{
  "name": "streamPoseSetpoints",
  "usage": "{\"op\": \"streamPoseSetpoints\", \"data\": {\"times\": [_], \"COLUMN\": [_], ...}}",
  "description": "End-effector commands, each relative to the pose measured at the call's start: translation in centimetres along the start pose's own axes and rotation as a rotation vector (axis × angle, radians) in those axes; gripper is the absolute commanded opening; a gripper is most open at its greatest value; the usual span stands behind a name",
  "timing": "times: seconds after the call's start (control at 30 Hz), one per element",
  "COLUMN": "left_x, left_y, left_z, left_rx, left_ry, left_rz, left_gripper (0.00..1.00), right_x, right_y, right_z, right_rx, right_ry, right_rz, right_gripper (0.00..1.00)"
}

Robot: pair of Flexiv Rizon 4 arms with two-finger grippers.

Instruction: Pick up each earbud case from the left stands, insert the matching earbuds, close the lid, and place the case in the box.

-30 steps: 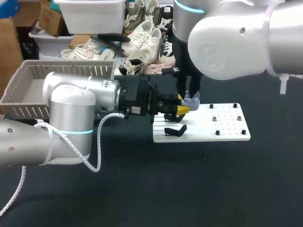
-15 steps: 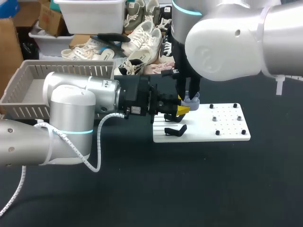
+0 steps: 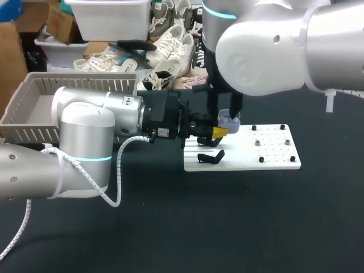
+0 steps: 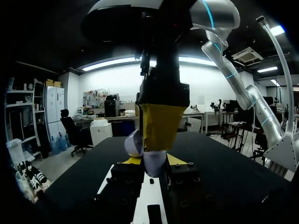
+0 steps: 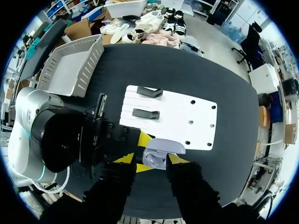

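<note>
1. Head view: the left gripper (image 3: 219, 132) reaches in level from the left, clenched on the lavender earbud case (image 3: 228, 120) above the white board (image 3: 273, 154). The right gripper (image 3: 226, 111) hangs directly over the case. It is not clenched but opening. The slatted grey basket (image 3: 34, 108) lies well apart to the left.
2. Left wrist view: the case (image 4: 150, 161), smooth rounded plastic, sits between this gripper's yellow tips, with the right gripper (image 4: 159, 126) directly above it.
3. Right wrist view: the case (image 5: 161, 151) lies straight ahead of the right gripper (image 5: 152, 170), lid apparently raised and long axis crosswise. Any press probably comes from above. Two curved black stands (image 5: 145, 113) sit on the flat board.
</note>
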State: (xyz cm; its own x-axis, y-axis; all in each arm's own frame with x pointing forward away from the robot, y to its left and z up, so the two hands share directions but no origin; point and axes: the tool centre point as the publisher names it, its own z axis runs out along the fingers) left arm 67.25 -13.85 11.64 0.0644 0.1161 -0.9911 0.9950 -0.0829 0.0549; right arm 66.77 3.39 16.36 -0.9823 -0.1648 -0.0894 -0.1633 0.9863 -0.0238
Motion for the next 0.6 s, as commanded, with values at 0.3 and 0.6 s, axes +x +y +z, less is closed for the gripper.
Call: {"op": "streamPoseSetpoints", "data": {"times": [0.3,0.6], "left_x": [0.0,0.0], "left_y": [0.0,0.0], "left_z": [0.0,0.0], "left_rx": [-0.002,-0.002], "left_ry": [-0.001,-0.001], "left_rz": [0.001,0.001], "left_gripper": [0.00,0.00], "right_x": [-0.3,-3.2], "right_y": [-2.8,-6.0], "right_z": [-2.5,-1.3], "right_rx": [0.029,0.127], "right_ry": [-0.028,-0.020], "right_rz": [0.154,0.423], "right_gripper": [1.00,1.00]}}
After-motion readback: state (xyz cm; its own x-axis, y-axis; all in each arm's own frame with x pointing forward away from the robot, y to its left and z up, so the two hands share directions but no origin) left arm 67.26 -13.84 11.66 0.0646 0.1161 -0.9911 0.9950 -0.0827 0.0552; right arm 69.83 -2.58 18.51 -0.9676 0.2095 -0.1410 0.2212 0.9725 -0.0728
